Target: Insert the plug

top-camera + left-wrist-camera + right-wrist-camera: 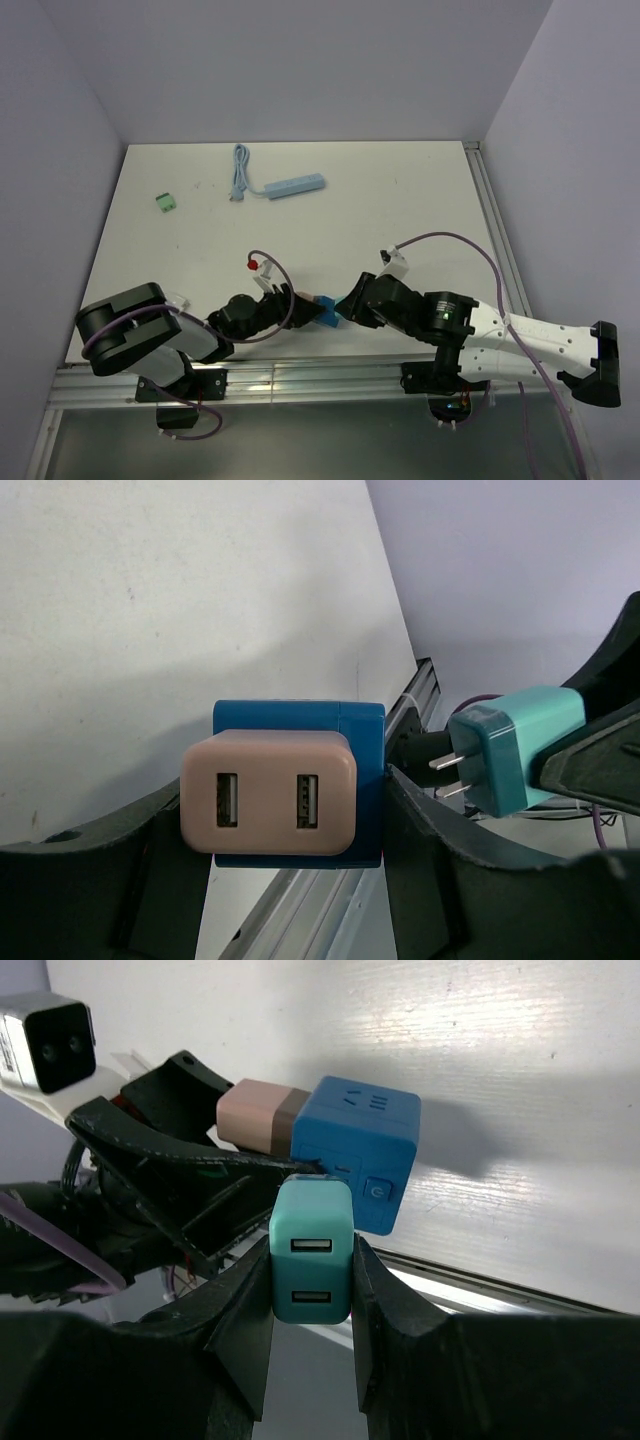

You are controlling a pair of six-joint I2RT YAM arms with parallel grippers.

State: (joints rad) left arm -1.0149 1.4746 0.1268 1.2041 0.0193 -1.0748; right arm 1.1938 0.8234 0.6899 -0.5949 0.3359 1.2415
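Note:
My left gripper is shut on a blue socket cube and holds it above the table's near edge. A pink two-port USB charger sits plugged into the cube, between my left fingers. My right gripper is shut on a teal USB charger plug. The teal plug's two metal prongs point at the cube's side and stand a short gap away from it. In the right wrist view the cube is just behind the teal plug, with the pink charger on its left.
A light blue power strip with its coiled cable lies at the back of the table. A small green block lies at the far left. An aluminium rail runs along the near edge. Walls enclose the table.

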